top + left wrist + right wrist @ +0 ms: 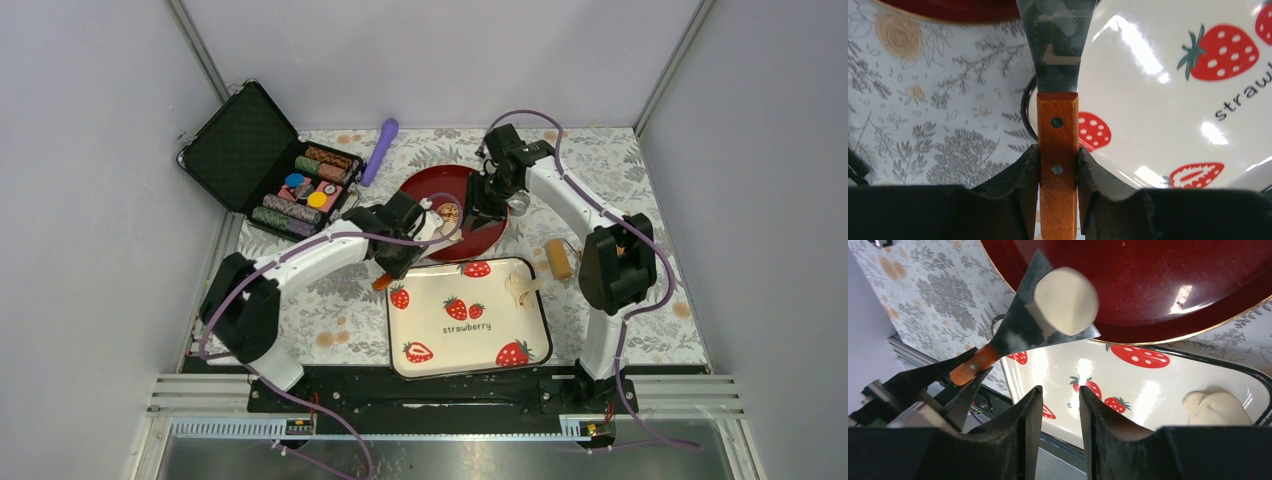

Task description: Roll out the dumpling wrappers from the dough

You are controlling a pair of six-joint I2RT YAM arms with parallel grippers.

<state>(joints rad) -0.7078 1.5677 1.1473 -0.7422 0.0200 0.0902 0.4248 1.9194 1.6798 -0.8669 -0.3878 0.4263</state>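
Orange-brown wood of a scraper handle (1058,125) is clamped between the fingers of the left pincer (1058,170), which are closed tight on both flanks. The steel blade (1018,325) reaches out over the near rim of the red plate (1158,285). On it lies one dumpling wrapper (1065,300), a pale round disc whose far edge overhangs the blade's front edge. The right pincer (1060,405) hangs above the red plate, apart from the blade, its jaws narrowly parted and gripping nothing. One lump of dough (1215,407) sits in the tray against its right wall. The plate's rim meets the tray's far edge. One wooden roller (558,258) lies on the flowered worktop (948,125) just right of the tray.
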